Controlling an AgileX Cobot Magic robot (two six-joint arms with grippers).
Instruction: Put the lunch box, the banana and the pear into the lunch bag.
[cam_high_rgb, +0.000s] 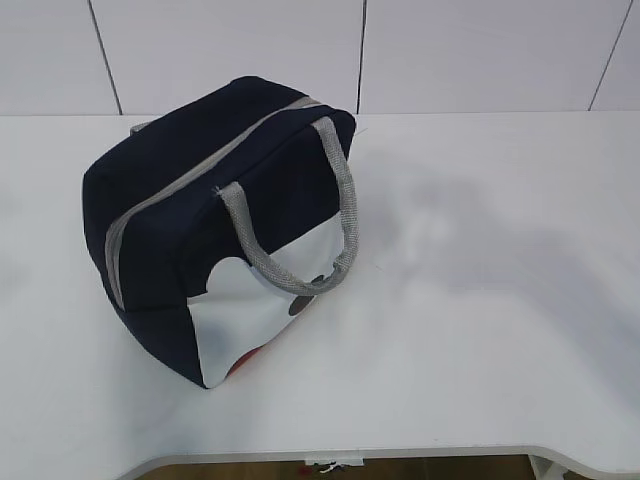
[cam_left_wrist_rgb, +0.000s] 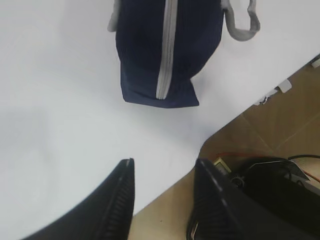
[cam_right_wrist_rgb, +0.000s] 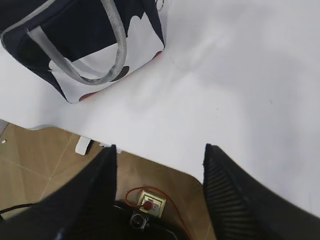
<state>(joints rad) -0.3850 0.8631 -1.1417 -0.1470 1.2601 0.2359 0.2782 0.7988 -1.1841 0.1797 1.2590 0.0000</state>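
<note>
The navy-blue lunch bag (cam_high_rgb: 215, 235) with a white lower side panel stands on the white table (cam_high_rgb: 480, 300), left of centre, its grey zipper (cam_high_rgb: 190, 180) closed along the top and a grey handle hanging over its side. It also shows in the left wrist view (cam_left_wrist_rgb: 165, 50) and the right wrist view (cam_right_wrist_rgb: 85, 45). The lunch box, banana and pear are out of view. My left gripper (cam_left_wrist_rgb: 162, 167) is open and empty, hanging over the table's front edge, apart from the bag. My right gripper (cam_right_wrist_rgb: 160, 150) is open and empty over the front edge, right of the bag.
The table's front edge has a curved cut-out (cam_high_rgb: 330, 458). Below it are a tan floor (cam_right_wrist_rgb: 50, 165) and black equipment with a red cable (cam_right_wrist_rgb: 150, 200). A white panelled wall (cam_high_rgb: 480, 50) stands behind the table.
</note>
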